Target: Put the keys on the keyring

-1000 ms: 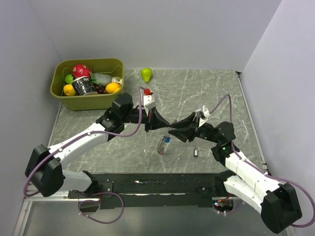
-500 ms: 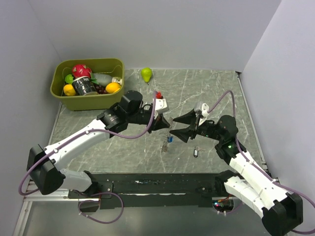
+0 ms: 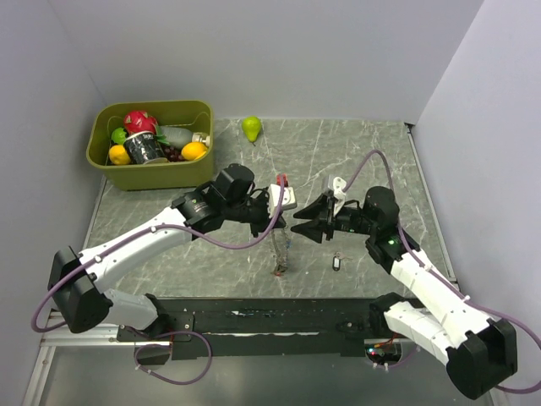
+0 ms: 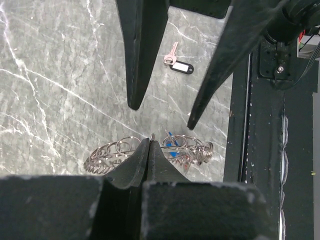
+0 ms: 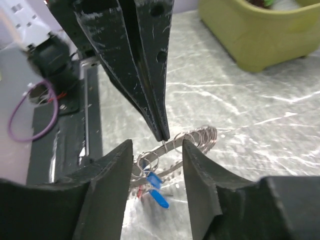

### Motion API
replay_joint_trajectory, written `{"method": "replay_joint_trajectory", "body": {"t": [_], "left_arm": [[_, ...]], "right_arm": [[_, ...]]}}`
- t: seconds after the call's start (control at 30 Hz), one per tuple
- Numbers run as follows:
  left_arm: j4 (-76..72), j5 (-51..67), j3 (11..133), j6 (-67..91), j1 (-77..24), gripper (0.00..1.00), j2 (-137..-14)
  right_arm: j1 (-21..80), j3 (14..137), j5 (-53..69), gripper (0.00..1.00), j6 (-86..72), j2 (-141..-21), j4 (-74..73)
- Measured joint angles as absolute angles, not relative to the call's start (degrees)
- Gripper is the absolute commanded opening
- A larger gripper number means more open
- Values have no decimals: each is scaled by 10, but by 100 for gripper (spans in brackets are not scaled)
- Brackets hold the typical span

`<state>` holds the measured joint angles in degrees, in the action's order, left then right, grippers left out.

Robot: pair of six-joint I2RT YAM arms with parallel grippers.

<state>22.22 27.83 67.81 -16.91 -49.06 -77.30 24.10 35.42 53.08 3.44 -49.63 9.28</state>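
The keyring (image 4: 112, 152) is found hanging over the table (image 4: 60, 75), pinched by its thin rim in the closed left gripper (image 5: 162, 134). The right gripper (image 4: 163, 116) stands open, both fingers still short of the rim, and no contact can be seen. A blue-tagged key (image 5: 156, 183) is judged to be hung on it already, with a trace of red beside it that cannot be made out. One dark-tagged key (image 4: 178, 64) lies loose on the table, well apart, so the task is judged part done with at least that key left.
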Motion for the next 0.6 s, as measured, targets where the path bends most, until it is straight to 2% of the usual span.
{"method": "replay_joint_trajectory", "body": {"t": [0.47,0.6], "left_arm": [[217,283,675,-178,-495,1,-758],[217,286,675,-178,-497,1,-758]], "right_arm": [[241,361,583,36,29,-553,99],[241,361,585,17,18,-561,112]]}}
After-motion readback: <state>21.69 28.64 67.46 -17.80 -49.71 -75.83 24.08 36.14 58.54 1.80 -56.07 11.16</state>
